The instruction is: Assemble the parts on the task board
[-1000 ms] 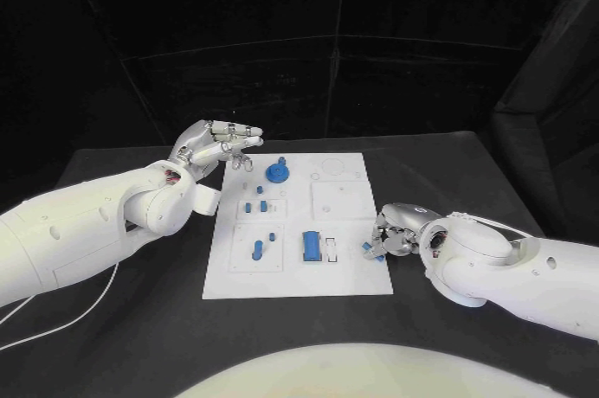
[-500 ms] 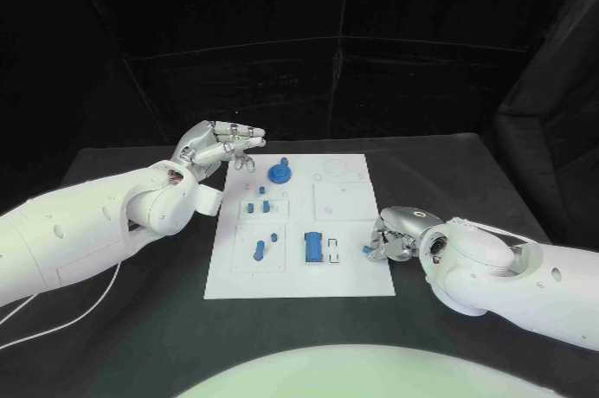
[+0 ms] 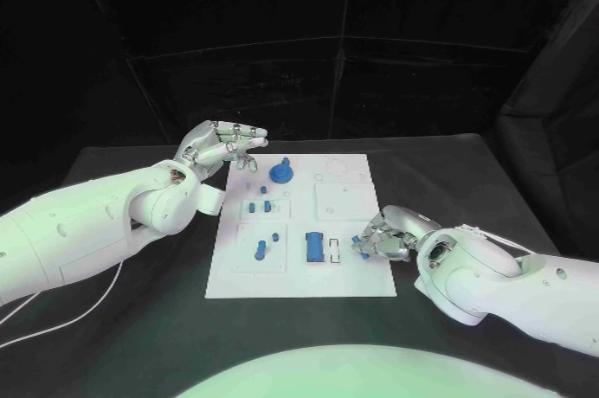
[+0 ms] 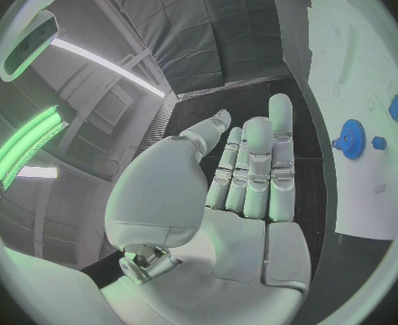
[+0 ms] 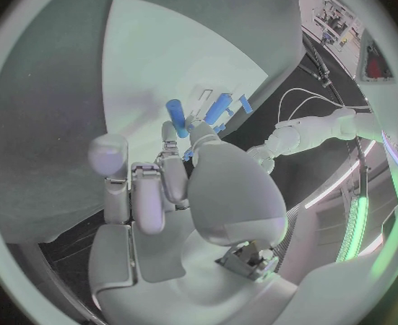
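Black table (image 3: 150, 329), unlettered white task board (image 3: 356, 281)

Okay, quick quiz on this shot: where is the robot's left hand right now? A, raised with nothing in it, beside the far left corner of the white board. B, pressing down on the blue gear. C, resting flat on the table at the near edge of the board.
A: the left hand is raised beside the white board's far left corner, palm bare, clear of the blue gear.

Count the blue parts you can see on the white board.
7, maybe more: gear far end; one small; two small; peg; block; one in right hand.
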